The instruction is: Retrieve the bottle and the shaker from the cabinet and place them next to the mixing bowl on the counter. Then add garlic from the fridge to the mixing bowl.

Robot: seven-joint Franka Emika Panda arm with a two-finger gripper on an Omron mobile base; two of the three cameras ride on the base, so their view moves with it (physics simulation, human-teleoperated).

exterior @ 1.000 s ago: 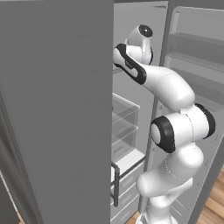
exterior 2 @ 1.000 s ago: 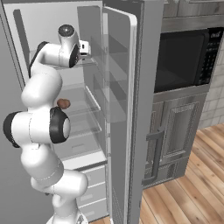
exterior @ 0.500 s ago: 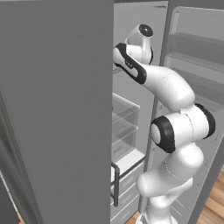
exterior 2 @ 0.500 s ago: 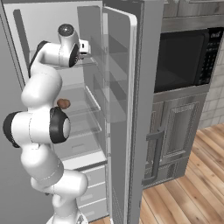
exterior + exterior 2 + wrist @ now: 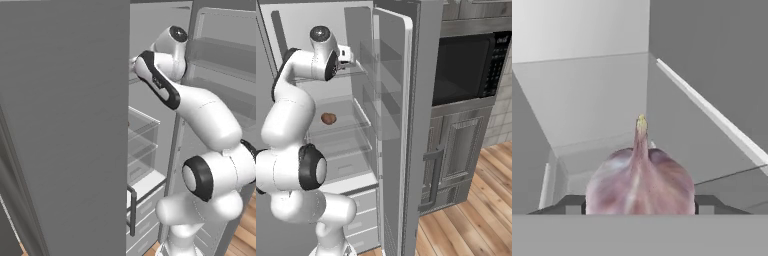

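A: While the arm reaches into the open fridge (image 5: 406,100), what is logged for the fingers (image 5: 640,205)?

B: Item one: fingers, partly closed, one dark tip either side of the garlic (image 5: 640,175). The bulb sits between them in the hand view, pinkish-white, stem tip pointing up the picture. Judged as gripped; the contact faces themselves are hidden behind the bulb.

A: Location of the garlic?

B: Upper part of the fridge interior, near a clear shelf; whether it rests on that shelf or is lifted clear, I cannot tell. In the right base view the hand (image 5: 343,54) is level with the upper shelves.

A: Other stock?

B: One small brown rounded item (image 5: 328,118) on a lower clear shelf, well below the hand. Unidentified.

A: Risks from here?

B: Three entries. A rounded bulb held low on its body could roll or slip out if the pull-back is abrupt. The clear shelf edge and the fridge door (image 5: 393,115) stand close to the wrist, so a wide swing might clip them. Then the carry to the mixing bowl is long, judging by the task; a loose hold would drop the bulb on the way.
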